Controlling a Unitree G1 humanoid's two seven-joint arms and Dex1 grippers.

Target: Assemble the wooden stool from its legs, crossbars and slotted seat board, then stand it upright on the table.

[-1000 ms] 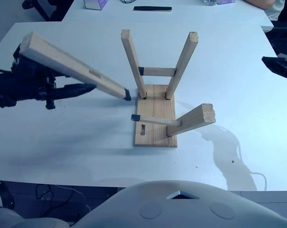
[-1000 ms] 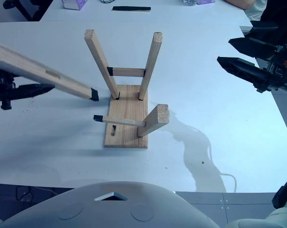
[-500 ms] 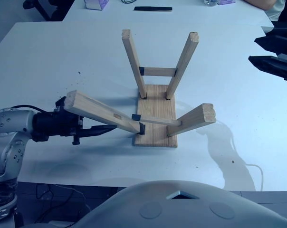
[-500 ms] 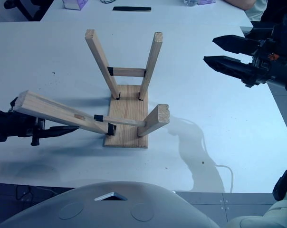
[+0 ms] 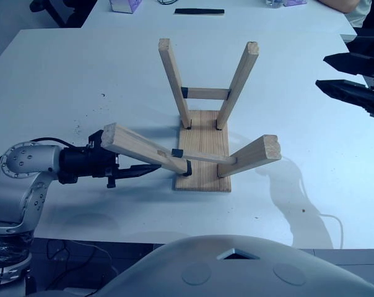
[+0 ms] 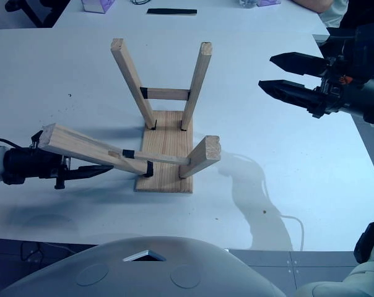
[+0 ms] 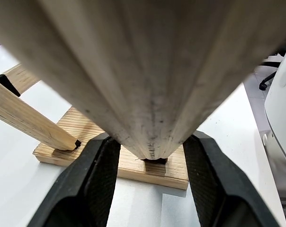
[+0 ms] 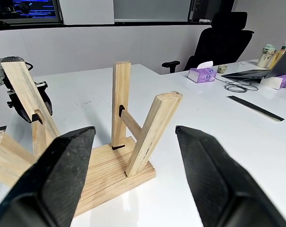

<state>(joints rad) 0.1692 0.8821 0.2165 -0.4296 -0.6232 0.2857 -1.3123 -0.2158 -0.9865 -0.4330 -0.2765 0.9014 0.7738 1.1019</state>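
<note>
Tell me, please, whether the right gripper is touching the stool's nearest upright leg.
Apart. The right eye view shows the open right gripper well to the side of the upright leg, with a stretch of bare table between them.

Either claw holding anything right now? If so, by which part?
The left claw holds a wooden stool leg, clamped on its two sides toward the raised end, away from the seat board. The right claw is open and empty.

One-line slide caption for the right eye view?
Left gripper holds the last leg at the seat board's near-left corner; right gripper hovers off right, jaws open.
</note>
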